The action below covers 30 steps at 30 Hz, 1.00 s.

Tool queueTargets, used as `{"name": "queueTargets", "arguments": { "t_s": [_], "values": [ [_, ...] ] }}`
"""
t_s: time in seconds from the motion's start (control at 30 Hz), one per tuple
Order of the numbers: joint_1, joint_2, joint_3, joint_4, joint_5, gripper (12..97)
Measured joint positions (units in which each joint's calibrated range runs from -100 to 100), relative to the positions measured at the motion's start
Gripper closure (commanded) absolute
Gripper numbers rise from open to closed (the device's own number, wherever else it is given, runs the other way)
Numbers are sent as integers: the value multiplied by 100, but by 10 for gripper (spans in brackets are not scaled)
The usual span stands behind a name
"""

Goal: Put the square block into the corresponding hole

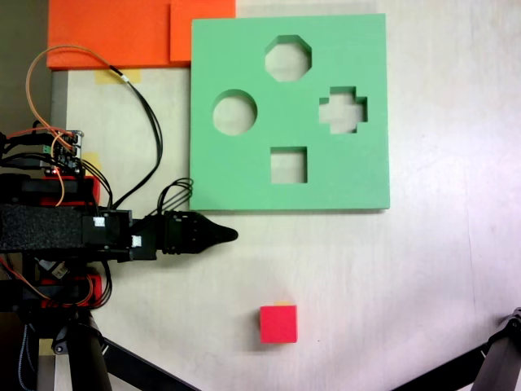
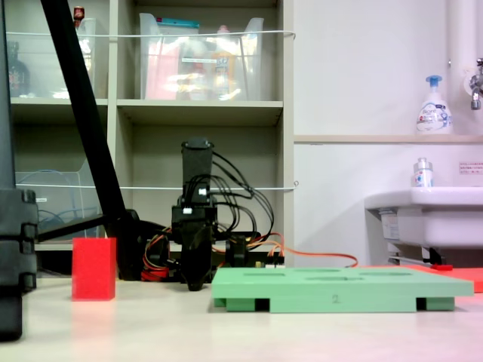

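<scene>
Pale tabletop: the red block [image 1: 278,324] sits apart from the green board [image 1: 244,175], whose square hole [image 1: 288,165] is empty; the gripper [image 1: 230,235] rests beside the board's edge, jaws part open, holding nothing

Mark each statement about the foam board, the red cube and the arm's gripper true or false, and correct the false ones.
1. The red cube sits in the square cutout. False: it lies on the table, apart from the green foam board.
2. The board has four cutouts. True.
3. The gripper holds the cube. False: it holds nothing and is apart from the cube.
4. The cross-shaped cutout is empty. True.
</scene>
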Motion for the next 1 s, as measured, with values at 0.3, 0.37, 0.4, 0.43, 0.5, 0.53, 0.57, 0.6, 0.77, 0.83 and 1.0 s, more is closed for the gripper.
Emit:
{"name": "queueTargets", "arguments": {
  "t_s": [0.3,0.37,0.4,0.43,0.5,0.53,0.57,0.6,0.77,0.83,1.0],
  "values": [
    [0,0,0,0,0,593],
    [0,0,0,0,0,593],
    [-5,0,0,0,0,593],
    [0,0,0,0,0,593],
    [0,0,0,0,0,593],
    [0,0,0,0,0,593],
    [0,0,0,0,0,593],
    [0,0,0,0,0,596],
    [-5,0,0,0,5,608],
    [-73,0,10,0,186,597],
    [-357,0,0,0,1587,592]
  ]
}}
